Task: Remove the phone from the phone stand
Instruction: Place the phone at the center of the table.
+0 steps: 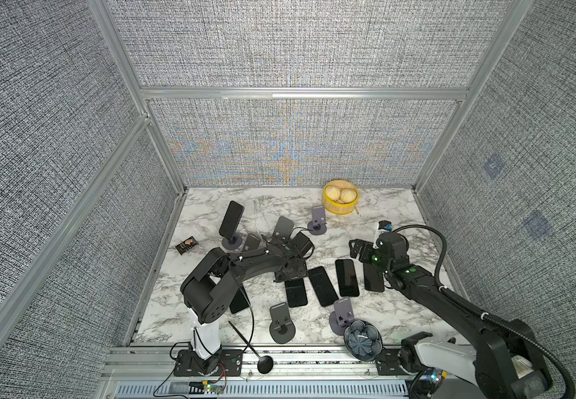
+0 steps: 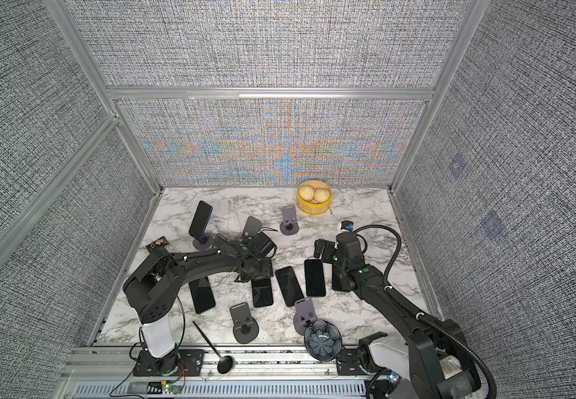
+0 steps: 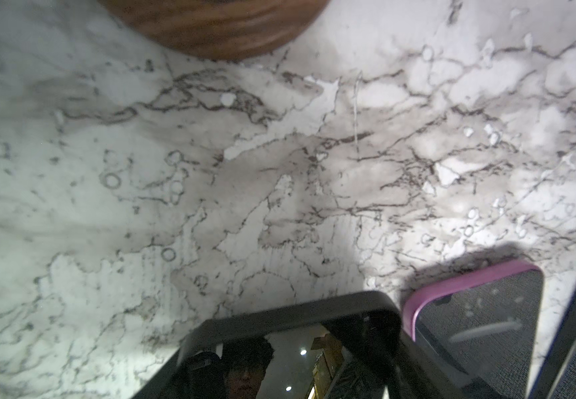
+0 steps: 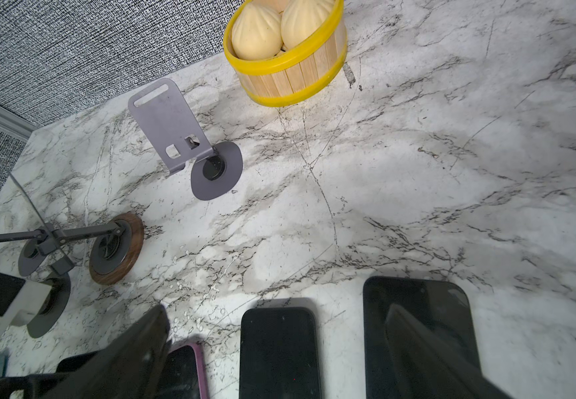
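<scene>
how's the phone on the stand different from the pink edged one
The propped phone leans upright on its stand near the back; the pink-edged phone lies flat, screen up, on the table. The propped phone's rim looks dark; the pink-edged phone's rim is pink. Both have dark faces.

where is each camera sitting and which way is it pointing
Top views: high above the front edge, looking down and back over the marble table; both show the left arm and right arm.
Left wrist: low over the table, facing a wooden stand base and a pink-cased phone; the left gripper's fingers show at the bottom.
Right wrist: above the flat phones, facing the bun basket; the right gripper shows, jaws wide apart.
Shared: both wrist views catch the pink-cased phone and the wooden stand base.
</scene>
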